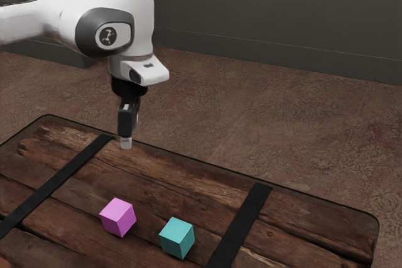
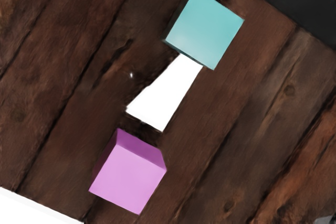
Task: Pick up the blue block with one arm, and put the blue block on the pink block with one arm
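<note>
Arm [image 1: 38, 20] base cut off, table [image 1: 301, 218] front cropped

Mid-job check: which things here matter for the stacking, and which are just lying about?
For the job:
blue block
pink block
claw, hanging above the table's far edge, apart from both blocks

Just there:
table
black strips across the planks

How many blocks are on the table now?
2. The pink block sits on the exterior view's left; the blue block beside it on that view's right, not touching. None seems hidden.
</note>
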